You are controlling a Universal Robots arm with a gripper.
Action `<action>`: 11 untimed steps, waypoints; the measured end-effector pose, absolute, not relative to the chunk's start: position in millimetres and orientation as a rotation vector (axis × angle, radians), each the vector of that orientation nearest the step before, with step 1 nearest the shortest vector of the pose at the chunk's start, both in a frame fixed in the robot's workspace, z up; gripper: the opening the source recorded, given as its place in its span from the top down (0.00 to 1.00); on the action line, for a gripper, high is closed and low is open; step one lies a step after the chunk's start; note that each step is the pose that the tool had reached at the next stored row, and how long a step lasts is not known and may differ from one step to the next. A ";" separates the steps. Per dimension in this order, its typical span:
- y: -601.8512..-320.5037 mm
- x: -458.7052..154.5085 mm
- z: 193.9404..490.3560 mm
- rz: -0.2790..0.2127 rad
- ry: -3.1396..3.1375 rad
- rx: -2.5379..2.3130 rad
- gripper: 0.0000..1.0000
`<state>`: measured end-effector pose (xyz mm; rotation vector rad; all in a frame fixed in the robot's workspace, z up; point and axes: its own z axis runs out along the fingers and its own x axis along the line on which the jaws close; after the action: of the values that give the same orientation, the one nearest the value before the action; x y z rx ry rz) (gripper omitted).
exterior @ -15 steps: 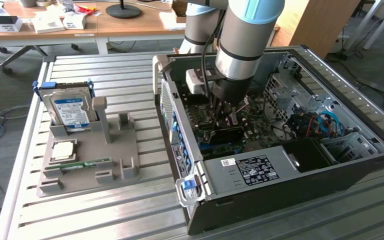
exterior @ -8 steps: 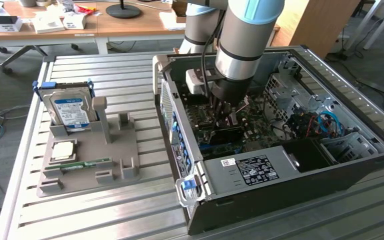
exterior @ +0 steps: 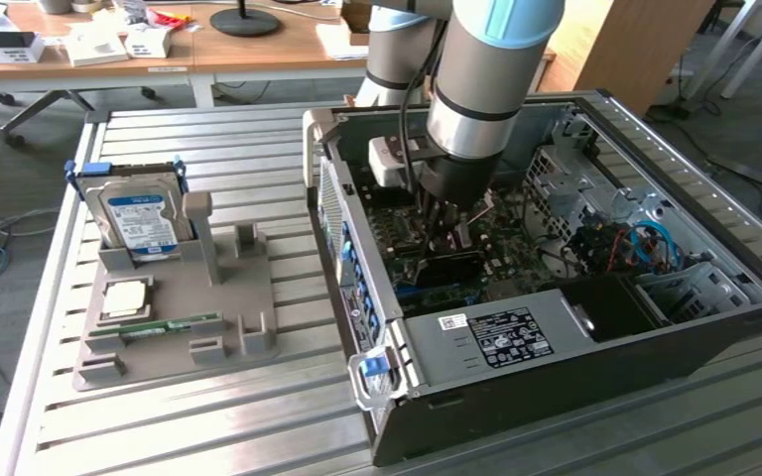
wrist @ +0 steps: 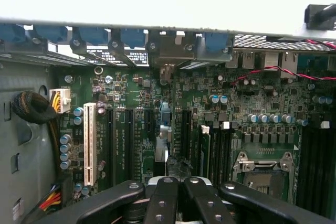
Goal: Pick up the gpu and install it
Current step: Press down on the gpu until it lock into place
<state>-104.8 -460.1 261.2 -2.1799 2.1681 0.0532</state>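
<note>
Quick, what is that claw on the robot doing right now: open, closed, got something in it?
Gripper: closed, down inside the computer case over the motherboard; whether anything is held between its fingers cannot be told.

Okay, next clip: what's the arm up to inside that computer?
The arm has reached down into the open computer case, and its gripper is shut just above the motherboard. A dark card, apparently the gpu, stands on the board right beneath the fingers. The wrist view looks along the expansion slots. On the table at the exterior view's left, the grey holder keeps the hard drive and a green memory stick.
</note>
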 end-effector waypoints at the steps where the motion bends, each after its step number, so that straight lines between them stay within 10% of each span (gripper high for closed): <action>1: -460.1 -104.8 261.8 0.053 2.168 -2.180 0.89; 11: -460.2 -104.8 277.6 0.053 2.169 -2.181 0.89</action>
<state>-104.8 -460.2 277.6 -2.1807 2.1688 0.0525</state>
